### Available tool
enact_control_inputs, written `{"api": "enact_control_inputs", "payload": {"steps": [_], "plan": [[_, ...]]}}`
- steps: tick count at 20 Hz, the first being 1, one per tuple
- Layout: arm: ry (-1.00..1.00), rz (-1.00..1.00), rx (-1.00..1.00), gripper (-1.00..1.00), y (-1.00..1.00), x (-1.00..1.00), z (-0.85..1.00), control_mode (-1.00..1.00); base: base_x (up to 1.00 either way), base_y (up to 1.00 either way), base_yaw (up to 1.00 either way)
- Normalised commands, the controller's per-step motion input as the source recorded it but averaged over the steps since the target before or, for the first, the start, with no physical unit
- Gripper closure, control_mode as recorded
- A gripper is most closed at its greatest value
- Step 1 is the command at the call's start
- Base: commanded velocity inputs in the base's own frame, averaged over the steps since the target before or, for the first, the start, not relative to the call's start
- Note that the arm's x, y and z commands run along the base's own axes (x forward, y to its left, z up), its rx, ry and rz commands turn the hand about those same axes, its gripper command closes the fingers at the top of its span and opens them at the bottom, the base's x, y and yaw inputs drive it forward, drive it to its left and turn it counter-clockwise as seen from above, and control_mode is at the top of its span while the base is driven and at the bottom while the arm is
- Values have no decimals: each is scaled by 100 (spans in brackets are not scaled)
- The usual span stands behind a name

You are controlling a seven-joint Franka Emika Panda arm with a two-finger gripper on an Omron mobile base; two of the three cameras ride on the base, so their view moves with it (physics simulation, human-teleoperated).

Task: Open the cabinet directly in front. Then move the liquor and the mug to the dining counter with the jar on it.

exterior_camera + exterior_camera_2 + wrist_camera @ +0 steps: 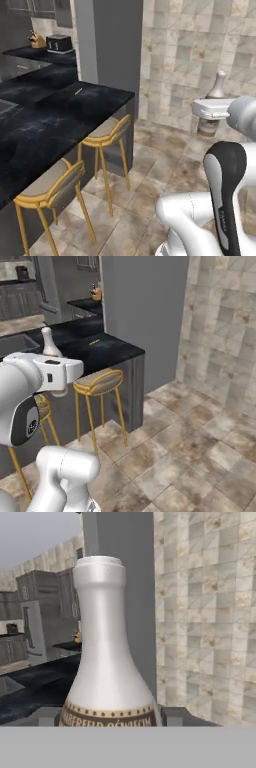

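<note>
The liquor (216, 86) is held upright in the pincer (209, 116), whose jaws are clamped on the lower body of the bottle, so that the narrow neck and cap rise above the white hand and the banded base shows just below it. In the left base view the bottle is carried in the air over the tiled floor (150, 170), to the right of the dining counter (65, 115) and well apart from its edge, with the beige tiled wall (200, 45) behind it. In the right base view the liquor (49, 343) is seen against the black tabletop from the other side. In the hand view the liquor (107, 657) stands close and upright, its brown lettered label band at the bottom. Two yellow-framed stools, one nearer (50, 192) and one farther (107, 132), are tucked under the tabletop's edge. A knife block (36, 40) and a dark toaster (59, 44) are seen on a far black counter at the left.
</note>
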Motion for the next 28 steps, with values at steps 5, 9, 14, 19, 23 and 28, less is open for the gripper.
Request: {"api": "enact_control_inputs", "payload": {"steps": [5, 9, 14, 19, 23, 28], "plan": [[0, 0, 0, 100, 0, 0, 0, 100, 7, -38, 72], [0, 0, 0, 100, 0, 0, 0, 100, 26, -16, 81], [0, 0, 0, 100, 0, 0, 0, 100, 56, -39, 69], [0, 0, 0, 100, 0, 0, 0, 100, 79, -78, 50], [0, 0, 0, 100, 0, 0, 0, 100, 51, -96, 39], [0, 0, 0, 100, 0, 0, 0, 100, 5, -8, 6]]}}
